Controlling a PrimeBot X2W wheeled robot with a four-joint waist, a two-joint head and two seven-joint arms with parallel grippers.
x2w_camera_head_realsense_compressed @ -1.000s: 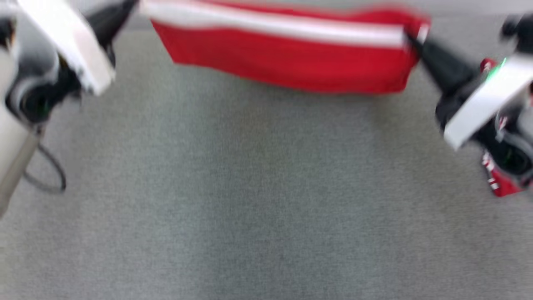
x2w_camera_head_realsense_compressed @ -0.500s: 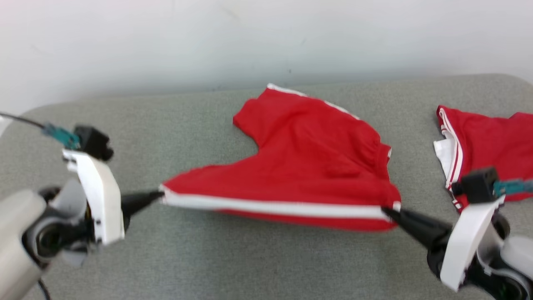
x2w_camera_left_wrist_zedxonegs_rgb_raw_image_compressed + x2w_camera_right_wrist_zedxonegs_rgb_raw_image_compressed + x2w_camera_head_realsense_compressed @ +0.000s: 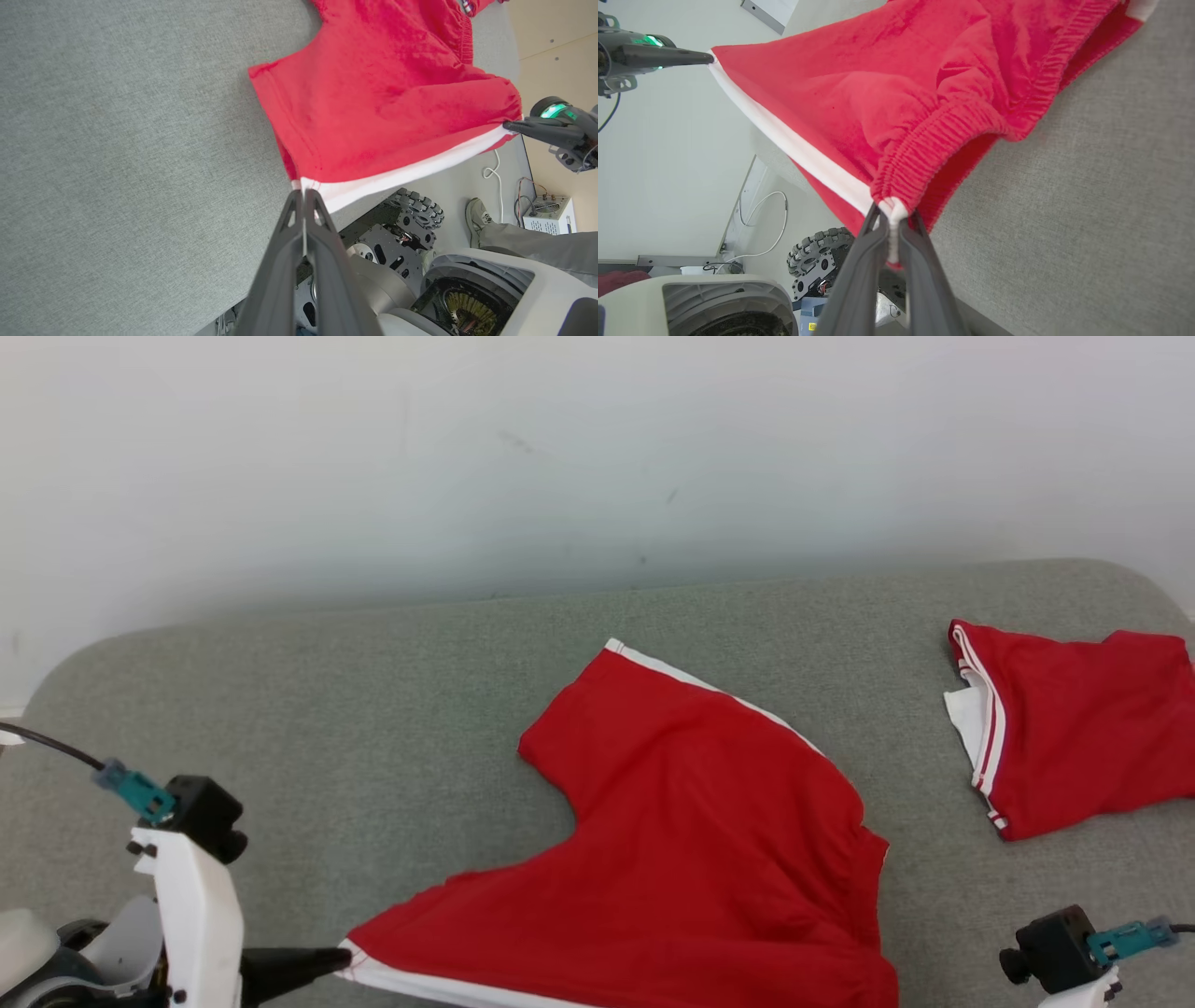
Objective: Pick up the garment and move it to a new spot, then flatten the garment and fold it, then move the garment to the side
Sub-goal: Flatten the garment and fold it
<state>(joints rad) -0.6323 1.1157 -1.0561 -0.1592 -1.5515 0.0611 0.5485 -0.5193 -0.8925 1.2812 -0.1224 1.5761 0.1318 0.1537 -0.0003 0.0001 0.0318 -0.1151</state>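
Observation:
The garment (image 3: pixel 709 840) is a pair of red shorts with a white side stripe. Its far part lies spread on the grey padded surface (image 3: pixel 327 709), and its near striped edge is pulled taut between my two grippers. My left gripper (image 3: pixel 334 959) is shut on the hem corner at the lower left. In the left wrist view the left gripper (image 3: pixel 303 189) pinches the white stripe end of the garment (image 3: pixel 383 93). In the right wrist view my right gripper (image 3: pixel 889 215) is shut on the elastic waistband corner of the garment (image 3: pixel 887 84).
A second red garment (image 3: pixel 1074 728) with white trim lies folded at the right of the surface. A pale wall rises behind it. Below the near edge are my wheeled base (image 3: pixel 411 219), a person's shoe (image 3: pixel 476 219) and a white cable (image 3: pixel 761 219).
The head camera has swung, so the whole picture has shifted. The garment hung in the air between the grippers; most of it now lies on the surface, and both grippers still hold its near edge.

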